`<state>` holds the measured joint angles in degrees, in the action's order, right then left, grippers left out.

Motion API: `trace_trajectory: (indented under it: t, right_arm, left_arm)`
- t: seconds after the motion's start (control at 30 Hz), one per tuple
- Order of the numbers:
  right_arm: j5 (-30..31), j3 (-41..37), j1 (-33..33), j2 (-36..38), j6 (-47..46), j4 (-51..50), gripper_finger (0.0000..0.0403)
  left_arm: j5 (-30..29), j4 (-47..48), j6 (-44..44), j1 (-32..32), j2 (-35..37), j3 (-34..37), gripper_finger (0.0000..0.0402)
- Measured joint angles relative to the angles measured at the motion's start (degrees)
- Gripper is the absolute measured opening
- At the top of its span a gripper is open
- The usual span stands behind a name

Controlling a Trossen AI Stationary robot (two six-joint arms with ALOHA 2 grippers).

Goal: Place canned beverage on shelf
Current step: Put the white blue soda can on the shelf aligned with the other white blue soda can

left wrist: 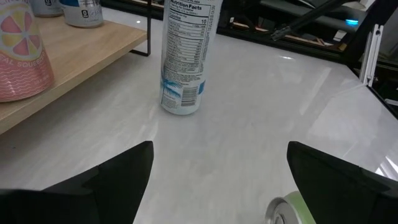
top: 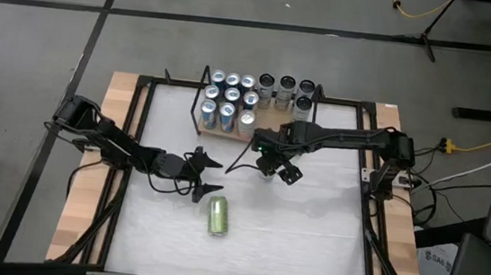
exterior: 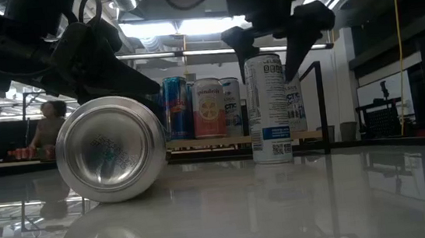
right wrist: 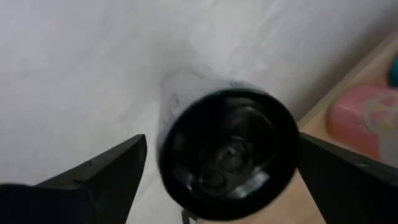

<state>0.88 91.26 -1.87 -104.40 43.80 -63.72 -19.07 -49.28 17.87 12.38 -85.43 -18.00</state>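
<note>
A white-and-blue can [exterior: 268, 110] stands upright on the table in front of the shelf [top: 266, 127]. The shelf is a light wooden board with black wire ends, and it carries several cans [top: 231, 100]. My right gripper [exterior: 272, 43] is open above the standing can. Its fingers stand on either side of the can's top [right wrist: 230, 146] without touching it. A green can [top: 218, 214] lies on its side near the table's middle. My left gripper [top: 213, 176] is open and empty just beyond the green can, toward the far edge.
The shelf's wooden edge [left wrist: 81, 53], with a pink can [left wrist: 18, 56] on it, lies close to the standing can [left wrist: 183, 56]. A black frame [top: 369, 167] runs around the table. Bare white tabletop [top: 308, 234] spreads to the near right.
</note>
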Motion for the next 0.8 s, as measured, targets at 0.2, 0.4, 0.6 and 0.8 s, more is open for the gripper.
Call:
trace_trajectory:
  t: [0.2, 0.4, 0.6, 0.8]
  right_arm:
    - [1.1, 0.0, 0.0, 0.0, 0.0, 0.3, 0.0365]
    - [-2.4, 0.0, 0.0, 0.0, 0.0, 0.6, 0.0315]
    - [-3.1, 0.0, 0.0, 0.0, -0.6, 1.1, 0.0284]
    - [-1.4, 0.0, 0.0, 0.0, -9.9, 1.2, 0.0254]
  left_arm:
    - [-0.6, 0.0, 0.0, 0.0, 0.0, 0.0, 0.0364]
    - [-2.9, 0.0, 0.0, 0.0, 0.0, 0.0, 0.0364]
    - [-2.9, 0.0, 0.0, 0.0, 0.0, 0.0, 0.0364]
    - [-3.0, 0.0, 0.0, 0.0, 0.0, 0.0, 0.0364]
